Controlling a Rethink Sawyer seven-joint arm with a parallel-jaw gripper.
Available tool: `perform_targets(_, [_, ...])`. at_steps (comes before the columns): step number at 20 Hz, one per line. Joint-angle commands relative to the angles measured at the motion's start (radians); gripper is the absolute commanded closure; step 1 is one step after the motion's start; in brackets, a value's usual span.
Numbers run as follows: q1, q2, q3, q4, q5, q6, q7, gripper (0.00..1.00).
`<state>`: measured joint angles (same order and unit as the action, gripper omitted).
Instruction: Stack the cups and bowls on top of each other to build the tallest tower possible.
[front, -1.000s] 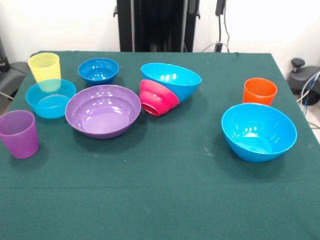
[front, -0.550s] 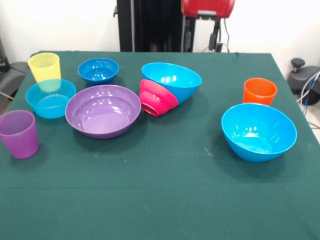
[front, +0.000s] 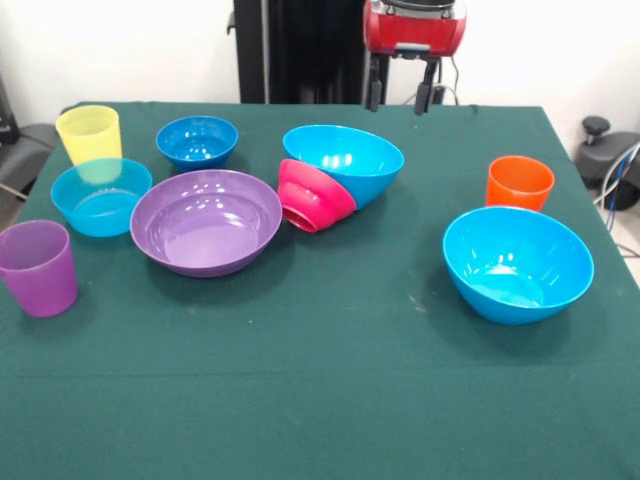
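Cups and bowls lie spread over the green table (front: 330, 400), none of them stacked upright. In the front view, the yellow cup (front: 89, 133) stands at the far left, and just in front of it sits a light blue bowl (front: 100, 196), whose rim overlaps the cup's base in the picture. The purple cup (front: 39, 266) stands nearer the camera at the left edge, apart from the rest. A small dark blue bowl (front: 197, 142) sits upright behind the wide purple bowl (front: 206, 221), which rests flat beside the light blue one. To the right of the purple bowl, the magenta bowl (front: 314, 196) lies tipped on its side, its base turned to the lower left. A larger blue bowl (front: 345, 160) leans tilted against it from behind, the two touching. Well apart on the right, the orange cup (front: 519, 182) stands upright, and near it, closer to the camera, sits the big blue bowl (front: 518, 263), tilted a little toward the viewer.

At the top edge, the gripper (front: 400, 97) hangs from its red housing above the table's far side, behind the tilted blue bowl and clear of everything. Its two dark fingers (front: 374, 93) stand spread apart with nothing between them.
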<state>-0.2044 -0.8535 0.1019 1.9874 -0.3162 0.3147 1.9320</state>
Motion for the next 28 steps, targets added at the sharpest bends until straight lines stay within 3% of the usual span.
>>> perform_targets(1, [-0.005,-0.018,0.025,-0.009,-0.018,0.014,0.055,0.00])
perform_targets(2, [-0.028,-0.030,0.057,0.003,-0.014,-0.047,0.059,0.00])
perform_targets(5, [-0.022,-0.040,0.059,-0.001,-0.021,-0.074,0.065,0.00])
perform_targets(9, [-0.006,-0.060,0.038,-0.008,0.001,0.064,0.042,0.00])
perform_targets(12, [-0.046,-0.087,0.070,0.030,-0.003,0.064,0.002,0.00])
perform_targets(15, [-0.066,-0.094,0.054,0.060,-0.031,0.047,-0.009,0.00])
perform_targets(20, [-0.143,-0.141,0.100,0.101,-0.068,0.050,-0.098,0.00])
perform_targets(28, [-0.302,-0.083,0.208,0.043,-0.111,0.109,-0.215,0.00])
